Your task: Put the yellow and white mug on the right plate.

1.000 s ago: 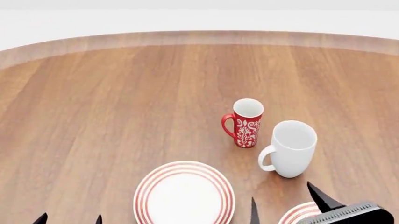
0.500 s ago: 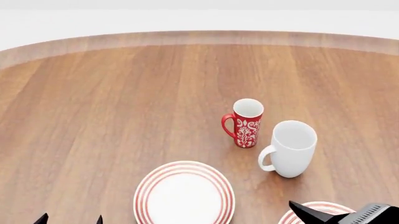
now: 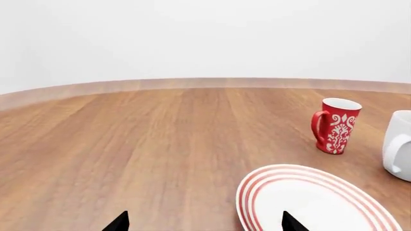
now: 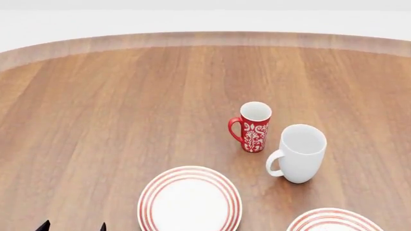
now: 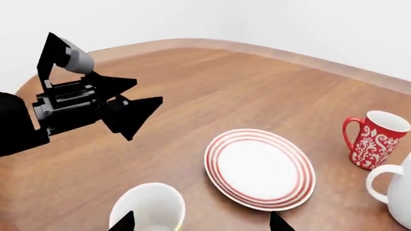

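A wooden counter (image 4: 128, 120) carries two red-ringed white plates and three mugs. In the head view the right plate (image 4: 334, 220) lies at the lower right edge, only partly in frame, with the left plate (image 4: 190, 198) well apart from it toward the middle. Just beyond the right plate stands the tall white mug (image 4: 298, 153), handle turned toward the left plate, and near it, slightly farther back, the slim red mug (image 4: 253, 127) with its white pattern. The yellow and white mug (image 5: 149, 208) shows only in the right wrist view, upright on the counter near the left plate, its white inside and a sliver of yellow at the bottom of the frame. The right claw (image 5: 200, 222) hangs just above it, two dark fingertips spread wide to either side of the mug, gripping nothing. The left claw (image 5: 136, 109) appears in that same view above bare counter, its pointed fingers parted and empty; only its tips reach the head view's lower left.
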